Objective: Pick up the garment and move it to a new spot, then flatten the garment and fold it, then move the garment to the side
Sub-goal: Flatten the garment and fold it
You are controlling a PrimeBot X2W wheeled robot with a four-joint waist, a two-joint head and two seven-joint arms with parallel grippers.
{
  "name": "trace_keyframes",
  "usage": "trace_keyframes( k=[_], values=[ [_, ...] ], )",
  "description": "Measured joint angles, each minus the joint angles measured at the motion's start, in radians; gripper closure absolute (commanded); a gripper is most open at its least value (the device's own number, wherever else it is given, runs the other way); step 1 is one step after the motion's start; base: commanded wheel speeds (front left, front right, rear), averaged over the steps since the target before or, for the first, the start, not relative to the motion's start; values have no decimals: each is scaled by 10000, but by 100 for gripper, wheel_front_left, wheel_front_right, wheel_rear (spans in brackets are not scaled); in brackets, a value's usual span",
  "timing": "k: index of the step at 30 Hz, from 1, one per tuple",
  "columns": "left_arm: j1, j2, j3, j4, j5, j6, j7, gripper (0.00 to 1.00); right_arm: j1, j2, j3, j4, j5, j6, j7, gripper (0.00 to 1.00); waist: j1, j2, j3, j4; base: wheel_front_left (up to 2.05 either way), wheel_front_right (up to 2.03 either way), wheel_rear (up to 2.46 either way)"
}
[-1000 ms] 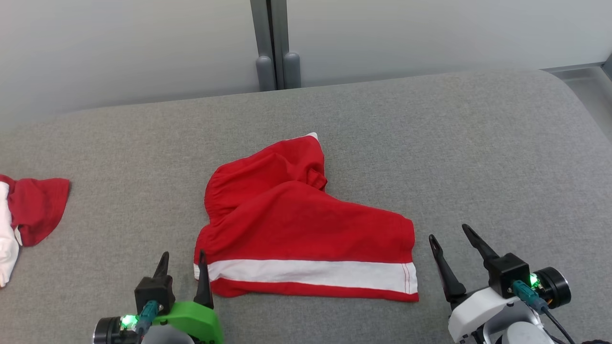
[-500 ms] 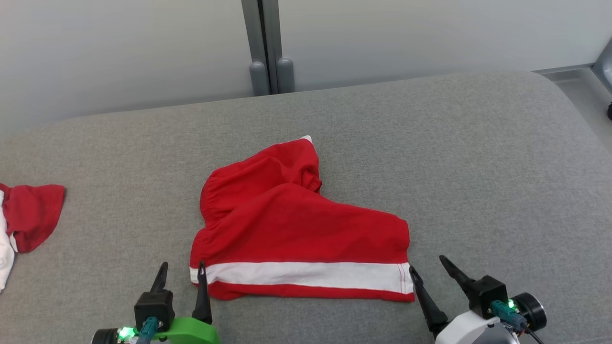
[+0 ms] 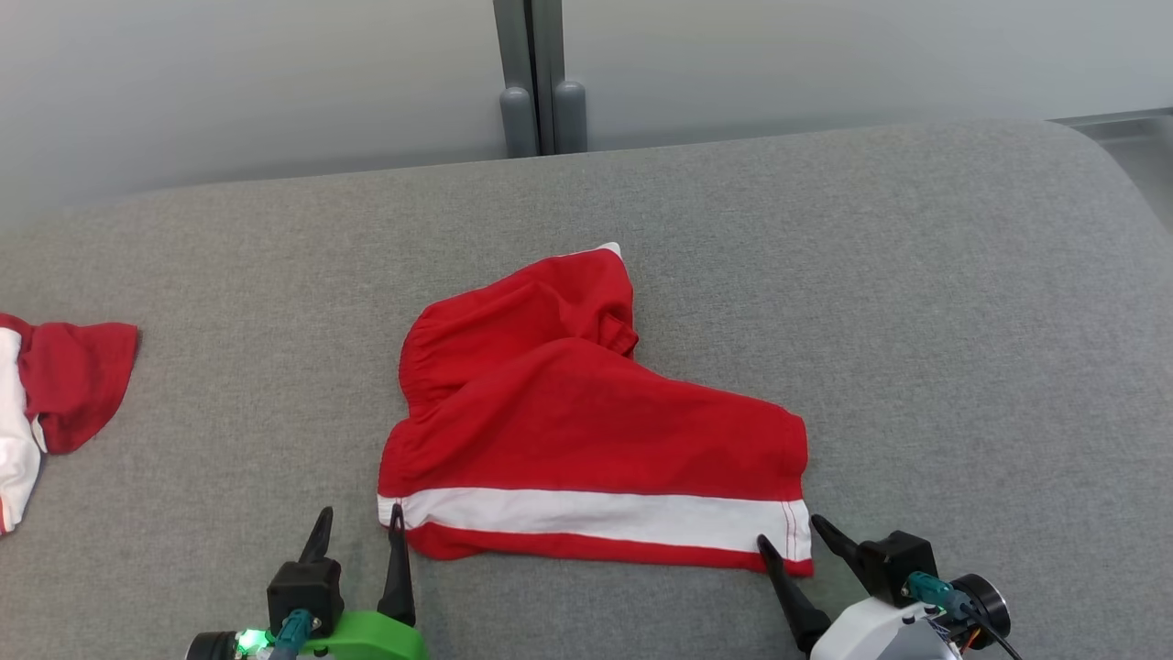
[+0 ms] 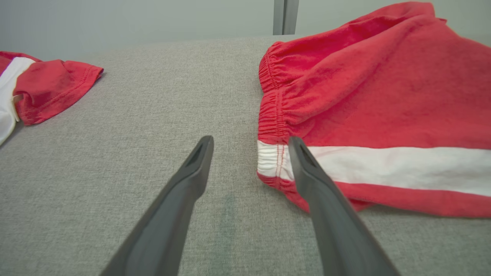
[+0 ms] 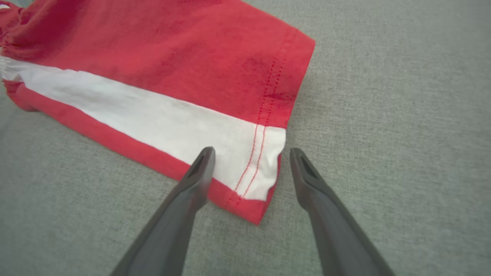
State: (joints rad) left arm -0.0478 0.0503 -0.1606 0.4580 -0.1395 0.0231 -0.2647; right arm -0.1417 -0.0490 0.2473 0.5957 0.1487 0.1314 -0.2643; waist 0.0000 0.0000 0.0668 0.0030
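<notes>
Grey woven cloth covers the padded worktop [image 3: 916, 275], which runs the full width of the head view. Red shorts [image 3: 586, 431] lie rumpled at its middle, with a gathered elastic waistband on the robot's left, a stitched leg hem on the right and a white stripe along the near edge. The garment [image 3: 64, 376], red with a white panel, sits well apart at the far left, cut off by the picture's edge, with one hemmed red flap spread toward the shorts. The right pincer [image 3: 788, 529] is spread wide and holds nothing; its fingers straddle the shorts' near hem corner. The left pincer [image 3: 360, 510] also gapes wide and empty, one fingertip over the white stripe at the waistband corner, the other over bare cloth.
</notes>
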Motion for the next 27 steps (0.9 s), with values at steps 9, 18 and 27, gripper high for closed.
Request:
trace_keyframes(
  k=[9,18,27],
  values=[
    [-64,-4,-128,-58,-186,98,-2,0,-119,0,230,146,125,0,0,33,0,0,157,97,0,0,0],
    [-115,-4,-240,-21,-362,82,0,0,-98,2,-226,-364,261,0,0,100,0,0,199,92,0,0,0],
    [-75,-10,-752,25,-940,-598,-2,0,291,2,-1507,-708,-199,2,0,100,0,0,162,-48,0,0,0]
  ],
)
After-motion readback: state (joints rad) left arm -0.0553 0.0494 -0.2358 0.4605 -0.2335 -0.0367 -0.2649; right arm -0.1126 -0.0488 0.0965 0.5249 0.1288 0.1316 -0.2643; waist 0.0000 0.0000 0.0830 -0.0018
